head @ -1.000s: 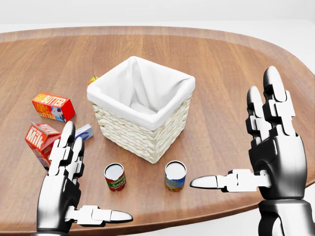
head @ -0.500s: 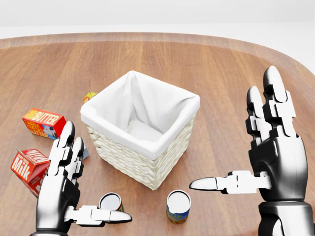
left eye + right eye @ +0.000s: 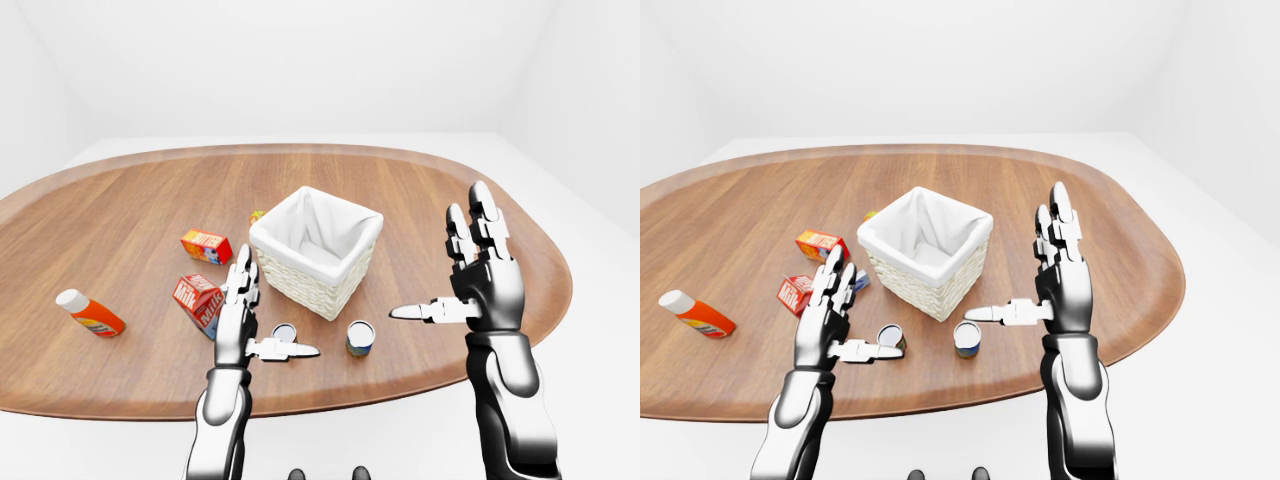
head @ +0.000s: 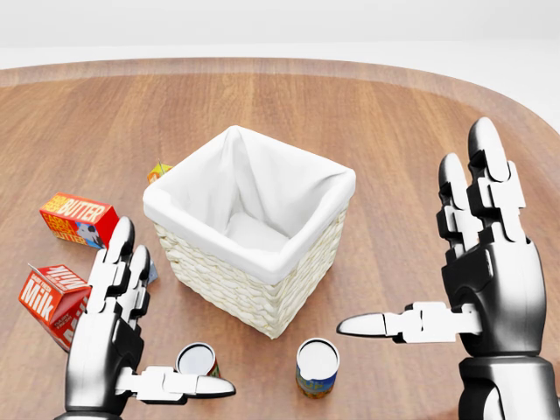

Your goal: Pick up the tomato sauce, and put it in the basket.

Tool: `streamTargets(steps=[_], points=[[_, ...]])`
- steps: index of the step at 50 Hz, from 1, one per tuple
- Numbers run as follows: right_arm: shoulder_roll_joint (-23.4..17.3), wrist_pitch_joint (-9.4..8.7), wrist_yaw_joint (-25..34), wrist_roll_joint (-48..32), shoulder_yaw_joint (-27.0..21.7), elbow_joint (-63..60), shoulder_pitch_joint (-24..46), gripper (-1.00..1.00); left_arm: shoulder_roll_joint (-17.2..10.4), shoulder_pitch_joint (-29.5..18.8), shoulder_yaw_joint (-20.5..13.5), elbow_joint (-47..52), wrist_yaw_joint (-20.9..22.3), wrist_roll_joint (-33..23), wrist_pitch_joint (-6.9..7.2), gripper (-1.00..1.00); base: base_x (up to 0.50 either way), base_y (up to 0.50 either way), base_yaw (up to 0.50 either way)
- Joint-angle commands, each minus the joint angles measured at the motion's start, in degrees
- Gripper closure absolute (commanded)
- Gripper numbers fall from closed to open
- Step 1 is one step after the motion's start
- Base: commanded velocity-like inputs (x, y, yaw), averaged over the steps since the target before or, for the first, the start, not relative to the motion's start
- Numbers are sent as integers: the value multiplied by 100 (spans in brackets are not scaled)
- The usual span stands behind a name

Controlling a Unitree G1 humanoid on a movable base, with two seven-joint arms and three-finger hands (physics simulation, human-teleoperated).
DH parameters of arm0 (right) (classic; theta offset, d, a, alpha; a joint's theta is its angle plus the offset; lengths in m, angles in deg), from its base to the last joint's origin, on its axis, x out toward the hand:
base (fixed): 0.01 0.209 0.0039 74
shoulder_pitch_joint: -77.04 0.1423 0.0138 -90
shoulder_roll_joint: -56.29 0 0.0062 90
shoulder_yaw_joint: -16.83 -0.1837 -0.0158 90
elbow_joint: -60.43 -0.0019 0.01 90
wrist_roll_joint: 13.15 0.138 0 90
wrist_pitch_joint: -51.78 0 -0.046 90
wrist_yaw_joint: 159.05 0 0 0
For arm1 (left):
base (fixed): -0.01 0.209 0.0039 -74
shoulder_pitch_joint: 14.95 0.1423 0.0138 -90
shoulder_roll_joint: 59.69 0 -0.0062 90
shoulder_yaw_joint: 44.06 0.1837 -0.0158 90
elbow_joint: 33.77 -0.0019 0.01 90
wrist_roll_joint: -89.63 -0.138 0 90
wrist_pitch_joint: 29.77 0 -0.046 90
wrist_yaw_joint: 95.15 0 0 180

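The tomato sauce can [image 4: 197, 359], red-labelled with its silver top showing, stands upright on the wooden table [image 4: 394, 131] near the bottom of the head view. My left hand [image 4: 171, 319] is open just left of it, and its thumb crosses in front of the can's lower part without touching it. The white-lined wicker basket [image 4: 254, 293] sits above the can, in the middle of the table. At the right my right hand [image 4: 411, 236] is raised, fingers spread, holding nothing.
A blue-and-yellow can [image 4: 316, 367] stands right of the tomato sauce. A butter box [image 4: 77, 219] and milk carton [image 4: 52, 297] lie to the left. An orange bottle [image 3: 90, 313] lies far left. A small yellow item [image 4: 158, 171] peeks from behind the basket.
The whole picture shifted over the first half second: the camera moved nearer, so the basket and cans slid down the view. Since then nothing moved. Both hands kept their pose.
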Motion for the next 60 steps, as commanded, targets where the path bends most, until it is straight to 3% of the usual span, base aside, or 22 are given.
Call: streamTargets(steps=[1,49,60], points=[[1,0,14,8,13,-32,-31,-100,-2,-3,-1,-14,-1,-1,0,-100,0,0,0],[-3,0,-20,43,1,15,12,-100,-6,-89,-58,-185,8,-43,0,-100,5,0,0],[-2,0,-17,29,5,102,28,-100,-33,-121,-103,-308,-68,-324,0,-100,0,0,0]])
